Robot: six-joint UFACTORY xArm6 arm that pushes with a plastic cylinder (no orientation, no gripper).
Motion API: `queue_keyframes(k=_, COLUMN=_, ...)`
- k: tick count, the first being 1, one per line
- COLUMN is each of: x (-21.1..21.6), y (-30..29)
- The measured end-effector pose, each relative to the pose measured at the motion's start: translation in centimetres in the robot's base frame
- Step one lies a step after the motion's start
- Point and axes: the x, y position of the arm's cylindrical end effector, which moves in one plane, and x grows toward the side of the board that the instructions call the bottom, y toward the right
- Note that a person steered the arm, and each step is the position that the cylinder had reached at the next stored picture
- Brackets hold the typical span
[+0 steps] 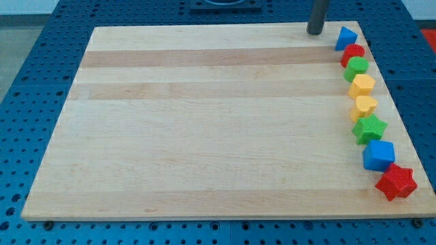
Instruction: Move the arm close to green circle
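The green circle (355, 69) lies third from the top in a column of blocks along the right edge of the wooden board (204, 122). My tip (315, 33) rests near the board's top edge, up and to the left of the green circle and just left of the blue triangle (346, 37). It touches no block.
Down the column from the top are the blue triangle, a red circle (353, 53), the green circle, a yellow hexagon (362, 85), a yellow heart (365, 107), a green star (369, 128), a blue cube (379, 156) and a red star (396, 182).
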Motion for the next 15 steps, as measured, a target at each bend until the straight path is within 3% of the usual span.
queue_keyframes(k=9, x=0.4, y=12.1)
queue_keyframes(k=12, x=7.4, y=12.1)
queue_keyframes(k=15, x=11.5, y=12.1)
